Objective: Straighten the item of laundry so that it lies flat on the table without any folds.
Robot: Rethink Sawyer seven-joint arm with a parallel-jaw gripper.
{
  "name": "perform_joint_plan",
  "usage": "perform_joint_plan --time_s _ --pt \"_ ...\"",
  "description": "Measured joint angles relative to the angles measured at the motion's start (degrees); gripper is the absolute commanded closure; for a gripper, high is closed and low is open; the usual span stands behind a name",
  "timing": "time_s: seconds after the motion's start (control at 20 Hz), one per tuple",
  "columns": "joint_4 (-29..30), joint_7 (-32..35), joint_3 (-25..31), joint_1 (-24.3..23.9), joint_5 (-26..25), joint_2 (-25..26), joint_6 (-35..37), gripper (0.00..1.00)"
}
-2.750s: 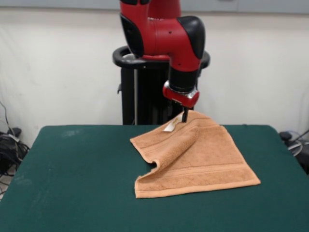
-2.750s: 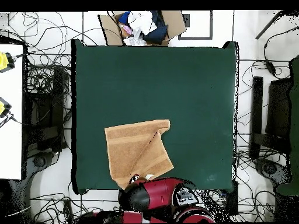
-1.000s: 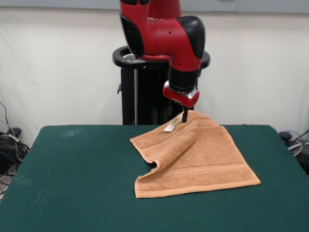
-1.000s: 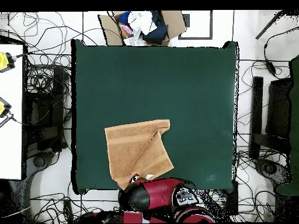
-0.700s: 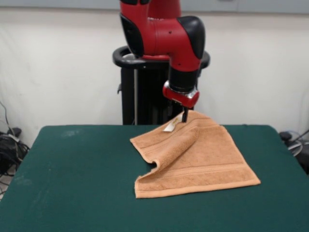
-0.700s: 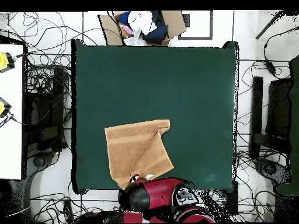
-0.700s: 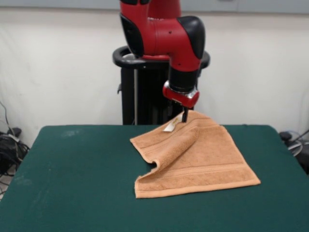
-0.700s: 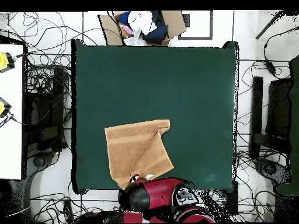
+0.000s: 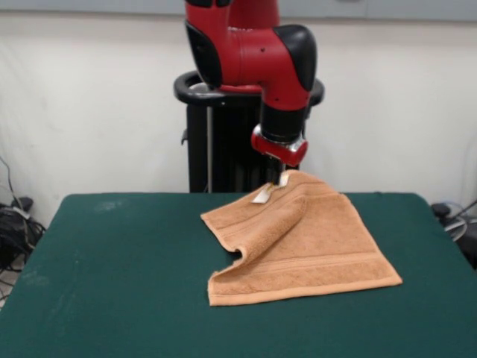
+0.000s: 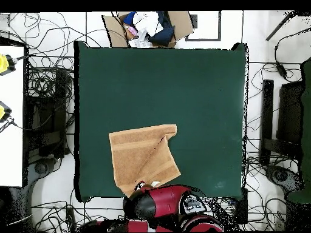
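Towel [image 9: 313, 239], orange-tan terry, one item. We place it on the green table [image 9: 112, 283], toward the robot's edge and off-centre. Its far corner is drawn up into a peak just beneath the gripper [image 9: 282, 175], with a small white label [image 9: 262, 195] beside that peak.

Condition: not flat. One side is turned over the rest in a long flap, and its rolled edge runs from the peak down to the near corner.

Change over the last seconds: almost none. Outline, flap and arm [image 9: 253, 45] match the earlier pictures. Only the spot under the gripper differs, now paler where it was dark. We judge that the straightening has not advanced and that the fold remains to be drawn out.

Gripper state: we cannot tell whether it clasps the corner or has let go.

Front view: gives the height of the peak and the roll of the flap.

Overhead view: gives the towel [image 10: 143, 158] as a skewed shape with a diagonal crease and plenty of bare table [image 10: 182, 85] beyond it. The arm [image 10: 161, 206] covers the gripper and the raised corner.
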Motion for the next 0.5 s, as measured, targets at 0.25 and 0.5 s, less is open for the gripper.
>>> perform_joint_plan --time_s 0.25,0.5 --pt "0.0 0.0 0.0 0.0 0.0 0.0 0.0 1.0" --pt "0.01 0.0 0.0 0.0 0.0 0.0 0.0 0.0"
